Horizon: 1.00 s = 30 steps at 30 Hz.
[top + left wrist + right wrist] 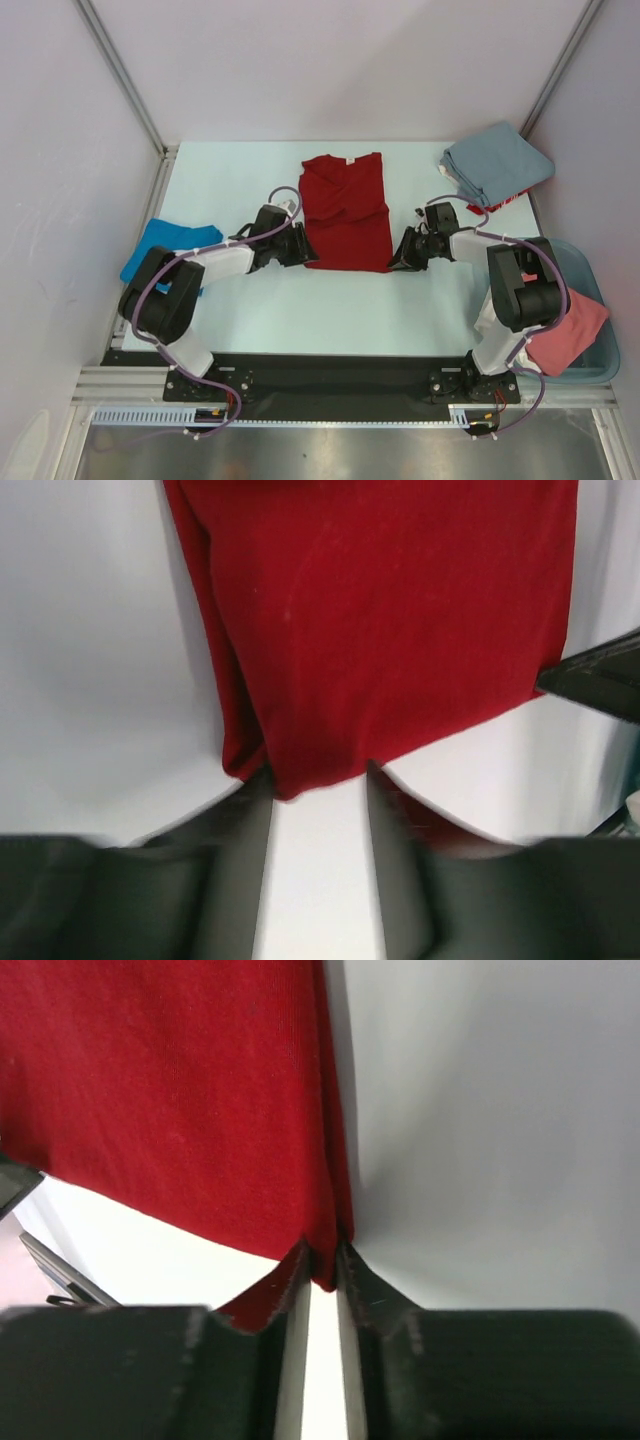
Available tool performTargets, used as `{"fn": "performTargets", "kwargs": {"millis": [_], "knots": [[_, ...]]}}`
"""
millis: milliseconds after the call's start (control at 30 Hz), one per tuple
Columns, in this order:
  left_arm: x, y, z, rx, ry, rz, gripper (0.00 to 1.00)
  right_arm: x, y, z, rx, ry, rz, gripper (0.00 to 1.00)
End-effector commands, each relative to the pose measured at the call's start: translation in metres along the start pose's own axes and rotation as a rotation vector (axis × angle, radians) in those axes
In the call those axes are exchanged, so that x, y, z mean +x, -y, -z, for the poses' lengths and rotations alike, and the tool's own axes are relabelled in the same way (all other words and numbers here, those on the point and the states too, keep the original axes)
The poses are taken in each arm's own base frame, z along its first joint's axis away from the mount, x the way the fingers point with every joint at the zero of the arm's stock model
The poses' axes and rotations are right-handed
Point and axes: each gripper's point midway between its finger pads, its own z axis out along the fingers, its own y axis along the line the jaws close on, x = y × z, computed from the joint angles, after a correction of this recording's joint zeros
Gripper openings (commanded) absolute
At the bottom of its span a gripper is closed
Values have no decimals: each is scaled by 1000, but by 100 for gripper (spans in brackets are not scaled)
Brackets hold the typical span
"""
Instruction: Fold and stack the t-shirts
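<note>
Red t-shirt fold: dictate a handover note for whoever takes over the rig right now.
Left gripper: fingers apart, astride the red t-shirt's near left corner, not yet pinching.
Right gripper: appears shut on the near right corner.
The red t-shirt lies flat mid-table, collar far, sides seemingly folded in. At the far right corner a folded grey-blue t-shirt; at the left edge a crumpled blue t-shirt; a salmon-pink t-shirt hangs over the bin.
Left to do: fold the hem up, stack, then the others.
</note>
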Motion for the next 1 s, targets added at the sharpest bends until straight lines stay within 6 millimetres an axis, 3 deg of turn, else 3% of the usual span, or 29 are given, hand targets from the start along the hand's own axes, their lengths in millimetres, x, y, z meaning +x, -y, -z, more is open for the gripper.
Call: {"fn": "performTargets", "kwargs": {"millis": [0,33,133,333,467,567,667,700,767,800,900,967], "knots": [[-15,9,-8,14,35,-57,35,-15,-13,0,-33,28,49,19],[-11,7,-9,1,23,-53,30,-15,-11,1,-27,29,45,12],[-4,-1,-8,-32,20,-42,16,-14,-8,1,-10,28,45,3],[24,-32,-4,-116,-18,-18,1,-3,5,0,47,12,34,0],[43,-52,-5,-167,-49,-6,1,8,13,-2,82,-2,28,0],[46,-58,-3,-183,-47,-9,1,13,13,-2,85,-3,29,0],[45,-55,1,-176,-39,-12,16,18,10,1,78,2,35,0],[43,-54,2,-175,-32,-14,36,18,9,3,76,5,37,0],[37,-48,7,-158,-7,-18,48,19,8,5,76,11,33,0],[41,-50,10,-169,-21,-11,59,18,5,7,71,17,39,0],[38,-41,16,-136,-8,-5,68,17,3,8,67,20,40,6],[36,-36,16,-116,-4,4,69,17,3,9,66,25,34,26]]}}
